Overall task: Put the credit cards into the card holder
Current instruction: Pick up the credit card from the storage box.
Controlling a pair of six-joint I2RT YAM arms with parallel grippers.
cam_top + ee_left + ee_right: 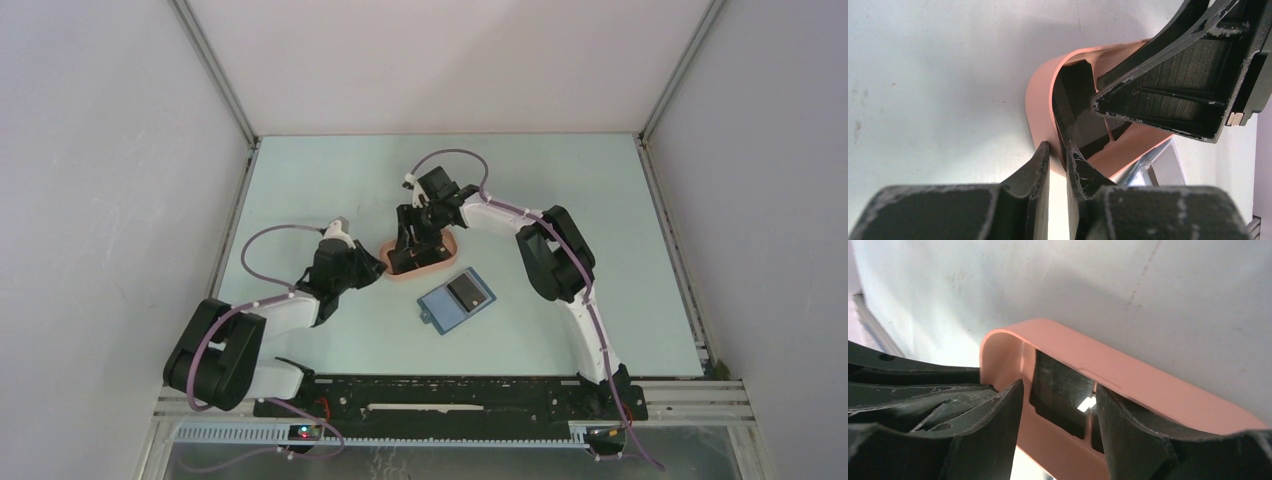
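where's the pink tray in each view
top external: pink tray mid-table, up-left of the blue wallet.
left wrist: tray at centre, rounded end nearest.
right wrist: tray across the middle.
shared landmark: the black cards inside it, both wrist views.

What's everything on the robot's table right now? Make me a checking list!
Surface: pale green table, faintly scuffed.
Job's things: black cards lie in the pink tray; blue card holder lies open beside the tray.
Clutter: nothing seen besides the tray.
Grippers: left gripper pinches the tray's rim; right gripper open, fingers astride a black card.
Cables: purple cables loop along both arms.
Surroundings: grey walls, metal frame rails.
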